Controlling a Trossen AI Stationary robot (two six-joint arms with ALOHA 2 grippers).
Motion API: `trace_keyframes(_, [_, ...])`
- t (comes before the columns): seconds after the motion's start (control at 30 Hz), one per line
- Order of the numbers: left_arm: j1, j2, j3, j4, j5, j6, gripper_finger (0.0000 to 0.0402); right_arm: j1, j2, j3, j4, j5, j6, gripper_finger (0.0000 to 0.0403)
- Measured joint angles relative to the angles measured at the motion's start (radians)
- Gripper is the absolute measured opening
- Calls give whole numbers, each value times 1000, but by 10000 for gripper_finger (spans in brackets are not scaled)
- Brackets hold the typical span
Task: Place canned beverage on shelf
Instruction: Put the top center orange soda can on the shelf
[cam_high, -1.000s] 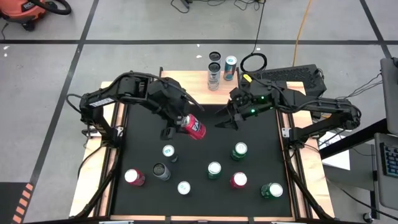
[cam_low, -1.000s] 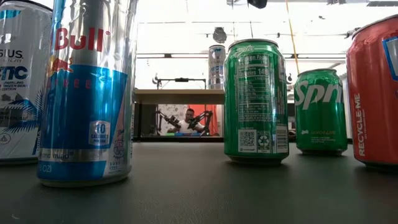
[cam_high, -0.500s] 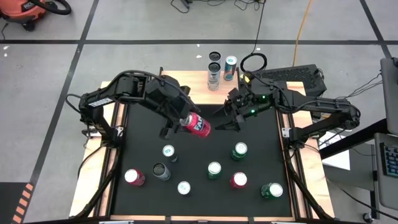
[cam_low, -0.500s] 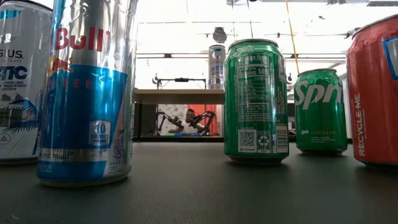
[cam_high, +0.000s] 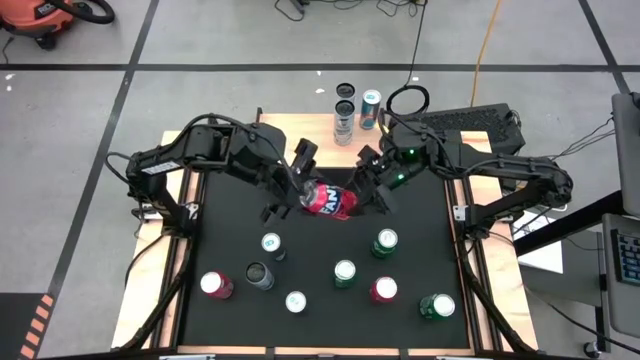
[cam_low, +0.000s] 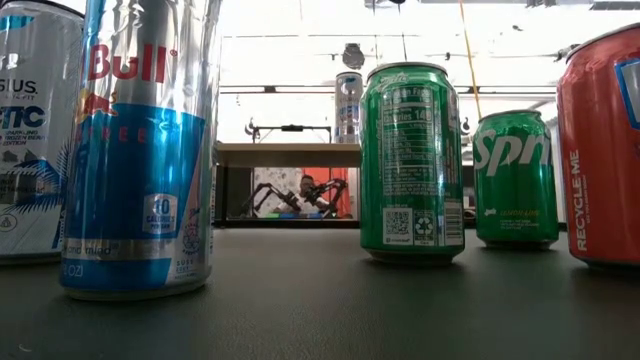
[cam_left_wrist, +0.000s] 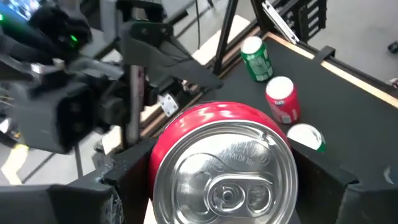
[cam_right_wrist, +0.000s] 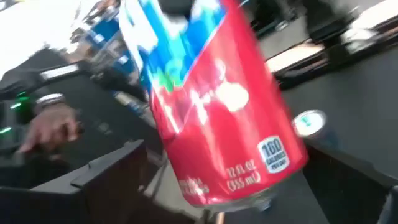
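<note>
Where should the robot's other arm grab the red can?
Around the free end of the red can, coming from the right gripper's side. The can lies tilted in the air, and the left gripper already grips its top end, so only the bottom end is bare.

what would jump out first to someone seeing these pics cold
The red can held in the air over the far middle of the black table, lying tilted between the two arms. The left gripper is clamped on it, while the right gripper is open right at its other end. Next, the standing cans scattered across the near half, and three cans already on the wooden shelf at the far edge.
</note>
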Motion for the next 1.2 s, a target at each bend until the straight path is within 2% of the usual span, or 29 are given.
trace_keyframes(0.1, [-2, 7, 0, 33, 5, 22, 288, -1, 10, 0, 38, -69, 32, 395])
trace_keyframes(0.37, [-4, 30, 0, 91, 3, 72, 288, -1, 41, 1, 193, -127, 76, 394])
trace_keyframes(0.77, [-3, 42, 0, 106, -6, 42, 288, 1, 41, 1, 188, -188, 25, 390])
trace_keyframes(1.07, [-3, 41, 0, 110, -12, 43, 288, 1, 41, 1, 184, -192, -20, 310])
trace_keyframes(1.2, [-5, 40, 0, 111, -42, 8, 306, 0, 41, 1, 183, -193, -25, 288])
